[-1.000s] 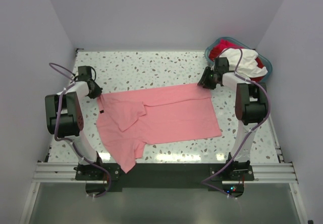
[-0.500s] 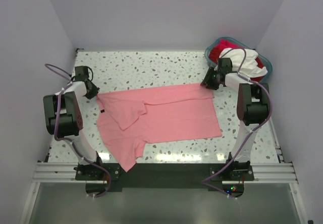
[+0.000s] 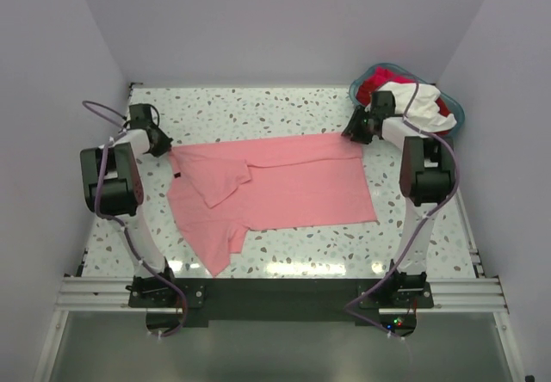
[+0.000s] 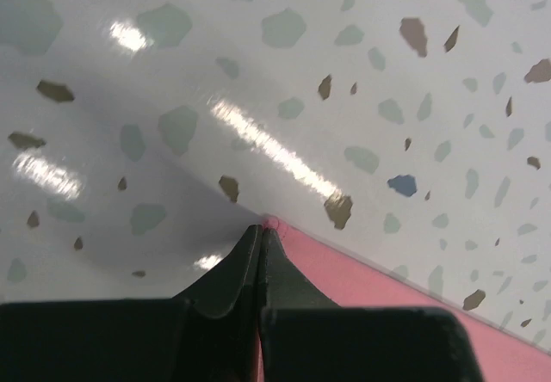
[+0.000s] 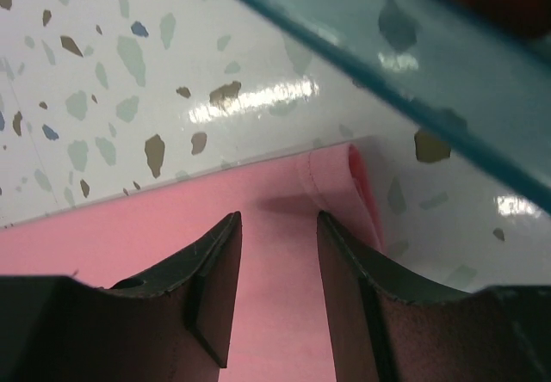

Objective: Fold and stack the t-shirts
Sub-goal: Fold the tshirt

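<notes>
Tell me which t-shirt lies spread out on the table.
The salmon-pink t-shirt; it lies spread on the table, while the white t-shirt and the red t-shirt are bunched in the teal basket.

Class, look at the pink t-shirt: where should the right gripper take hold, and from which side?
The pink t-shirt lies flat, so probably take its far right hem corner, where the edge curls up off the table. Bring the right gripper in from the shirt side, jaws astride the curl.

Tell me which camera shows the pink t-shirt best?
The top external view: the whole pink t-shirt lies spread on the table. The left wrist view shows just a corner pinched in the left tool; the right wrist view shows only a curled hem corner.
</notes>
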`<state>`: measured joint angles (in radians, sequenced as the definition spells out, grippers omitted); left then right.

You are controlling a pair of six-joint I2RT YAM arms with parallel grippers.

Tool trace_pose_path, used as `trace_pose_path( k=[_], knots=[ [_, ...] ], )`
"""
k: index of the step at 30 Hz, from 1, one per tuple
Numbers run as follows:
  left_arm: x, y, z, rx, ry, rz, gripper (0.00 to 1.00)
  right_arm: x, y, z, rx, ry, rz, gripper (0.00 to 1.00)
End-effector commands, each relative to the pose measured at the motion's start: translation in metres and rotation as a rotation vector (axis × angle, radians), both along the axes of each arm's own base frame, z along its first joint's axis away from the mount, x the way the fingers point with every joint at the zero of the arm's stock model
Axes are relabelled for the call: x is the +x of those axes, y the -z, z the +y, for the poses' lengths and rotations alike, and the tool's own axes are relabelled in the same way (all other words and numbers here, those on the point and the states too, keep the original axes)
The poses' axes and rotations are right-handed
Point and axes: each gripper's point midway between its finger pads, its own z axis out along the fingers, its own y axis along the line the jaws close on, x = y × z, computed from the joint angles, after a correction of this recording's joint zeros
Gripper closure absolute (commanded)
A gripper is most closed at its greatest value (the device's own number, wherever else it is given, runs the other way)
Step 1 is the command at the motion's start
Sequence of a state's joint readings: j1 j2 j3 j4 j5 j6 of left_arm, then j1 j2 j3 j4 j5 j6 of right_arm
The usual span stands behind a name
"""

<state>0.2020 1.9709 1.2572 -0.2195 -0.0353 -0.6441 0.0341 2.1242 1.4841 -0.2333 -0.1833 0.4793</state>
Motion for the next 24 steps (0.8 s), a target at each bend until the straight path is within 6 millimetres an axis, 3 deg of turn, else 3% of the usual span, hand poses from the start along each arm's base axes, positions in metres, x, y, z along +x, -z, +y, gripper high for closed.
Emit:
trace_pose_path(
  k=[1, 2, 4, 8, 11, 13, 14, 16, 17, 19, 20, 21, 22, 23, 24],
  knots=[
    [0.045, -0.019, 0.005, 0.001, 0.014, -0.127, 1.0, 0.007, 0.032, -0.019, -0.053, 0.047, 0.057, 0.55],
    [0.05, -0.019, 0.006, 0.004, 0.018, -0.136, 1.0, 0.019, 0.024, -0.017, -0.048, 0.046, 0.028, 0.54],
    [0.068, -0.021, 0.003, -0.012, 0.039, -0.167, 0.95, 0.025, 0.029, -0.016, -0.046, 0.034, 0.035, 0.54],
    [0.089, -0.033, 0.0, -0.031, 0.069, -0.215, 0.88, 0.048, 0.001, -0.015, -0.05, 0.005, -0.038, 0.5],
    [0.099, -0.064, 0.0, -0.009, 0.099, -0.297, 0.73, 0.049, -0.026, -0.012, -0.058, -0.037, -0.075, 0.45],
    [0.095, -0.09, -0.001, 0.007, 0.112, -0.349, 0.62, 0.043, -0.04, -0.006, -0.042, -0.071, -0.083, 0.44],
    [0.093, -0.1, -0.003, 0.014, 0.115, -0.372, 0.58, 0.039, -0.059, -0.004, -0.044, -0.08, -0.108, 0.43],
    [0.081, -0.123, -0.005, 0.034, 0.116, -0.404, 0.49, 0.027, -0.064, 0.001, -0.043, -0.101, -0.107, 0.43],
    [0.074, -0.127, -0.006, 0.039, 0.116, -0.4, 0.48, 0.02, -0.082, 0.009, -0.042, -0.118, -0.132, 0.43],
    [0.056, -0.142, -0.013, 0.047, 0.114, -0.403, 0.47, 0.001, -0.081, 0.017, -0.027, -0.139, -0.108, 0.43],
    [0.042, -0.136, -0.017, 0.045, 0.11, -0.356, 0.46, -0.009, -0.083, 0.028, -0.009, -0.156, -0.102, 0.43],
    [0.027, -0.138, -0.025, 0.061, 0.105, -0.329, 0.45, -0.018, -0.098, 0.032, -0.007, -0.159, -0.125, 0.43],
    [0.014, -0.132, -0.025, 0.085, 0.081, -0.287, 0.45, -0.036, -0.084, 0.034, -0.009, -0.159, -0.081, 0.43],
    [0.002, -0.128, -0.03, 0.096, 0.078, -0.252, 0.44, -0.046, -0.081, 0.041, -0.011, -0.167, -0.07, 0.43],
    [-0.024, -0.117, -0.038, 0.108, 0.081, -0.192, 0.43, -0.056, -0.091, 0.039, -0.028, -0.152, -0.084, 0.43]
  ],
)
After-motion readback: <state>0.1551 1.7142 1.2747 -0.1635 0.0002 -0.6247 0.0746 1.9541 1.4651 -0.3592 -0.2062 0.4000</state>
